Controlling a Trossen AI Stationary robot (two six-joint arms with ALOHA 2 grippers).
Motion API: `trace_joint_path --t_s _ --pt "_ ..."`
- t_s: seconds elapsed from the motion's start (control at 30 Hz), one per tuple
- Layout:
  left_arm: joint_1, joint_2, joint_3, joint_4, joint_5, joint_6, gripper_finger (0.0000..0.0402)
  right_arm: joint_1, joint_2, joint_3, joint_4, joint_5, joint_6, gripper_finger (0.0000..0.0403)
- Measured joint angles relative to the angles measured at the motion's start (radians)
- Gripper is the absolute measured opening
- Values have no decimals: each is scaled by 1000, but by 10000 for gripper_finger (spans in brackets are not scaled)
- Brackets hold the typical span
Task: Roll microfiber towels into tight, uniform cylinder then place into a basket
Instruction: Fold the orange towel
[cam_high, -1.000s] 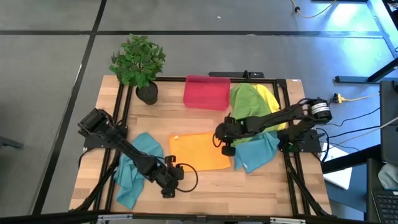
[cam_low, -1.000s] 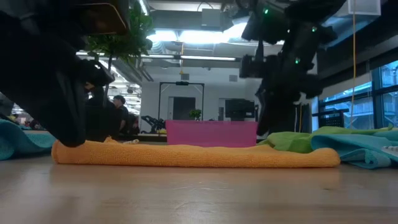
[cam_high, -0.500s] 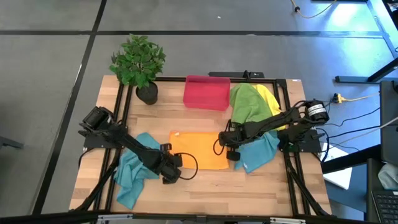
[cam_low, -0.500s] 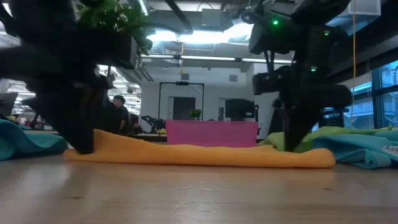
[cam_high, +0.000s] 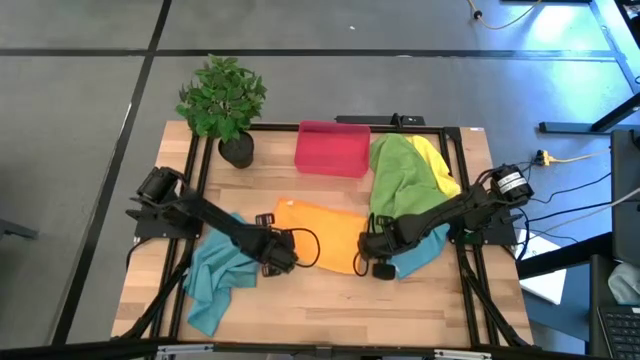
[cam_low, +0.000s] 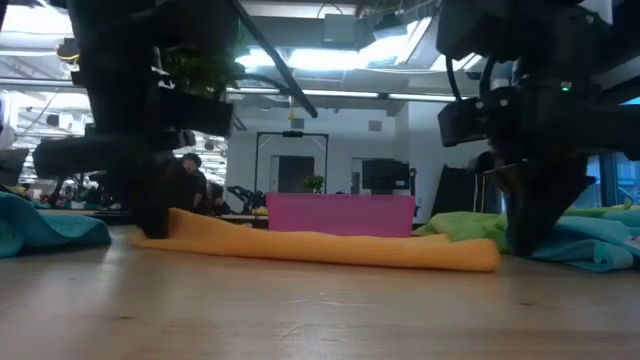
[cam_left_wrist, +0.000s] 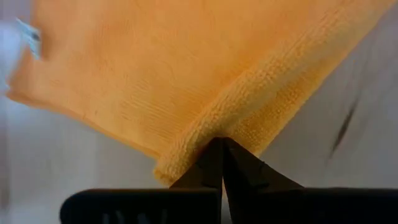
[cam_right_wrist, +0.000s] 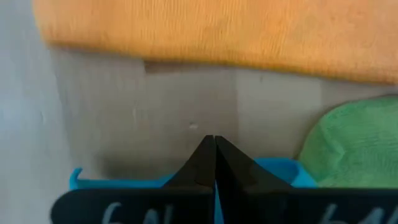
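High view showed the wooden table (cam_high: 330, 300) bare along its near edge, with both arms reaching inward just beyond that strip. The left gripper (cam_high: 283, 262) sat at the near left corner of the orange towel (cam_high: 318, 240), its jaws closed together; the left wrist view showed the two dark fingers (cam_left_wrist: 219, 163) meeting at a point against the folded orange edge, though whether any cloth was pinched between them could not be told. The right gripper (cam_high: 377, 263) was low at the towel's near right corner, jaws likewise pressed together, over the edge of a teal-blue towel (cam_high: 415, 250); in the right wrist view its tips pointed at bare wood, with the orange cloth lying apart beyond them, so it held nothing that could be seen. The low view showed the orange towel (cam_low: 320, 246) lying as a flat, low strip across the table between the two arms. A second teal-blue towel (cam_high: 215, 280) lay crumpled under the left arm on the near left. Farther back on the right, the green towel (cam_high: 395, 170) lay spread over the yellow towel (cam_high: 435, 165). At the far edge stood the red-pink basket (cam_high: 333, 148), touching the green cloth on its right, and to its left the potted plant (cam_high: 222, 100).
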Motion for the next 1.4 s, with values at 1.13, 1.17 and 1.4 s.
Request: trace_joint_path --t_s 1.13,1.17,1.4 --pt "-166 -43 137 -56 -43 39 6 96 59 218 239 -29 -126 6" --pt "-149 -43 123 -54 -47 49 6 109 75 218 244 -25 -109 6" --pt "-19 -43 -1 37 59 59 2 142 193 216 232 74 84 6"
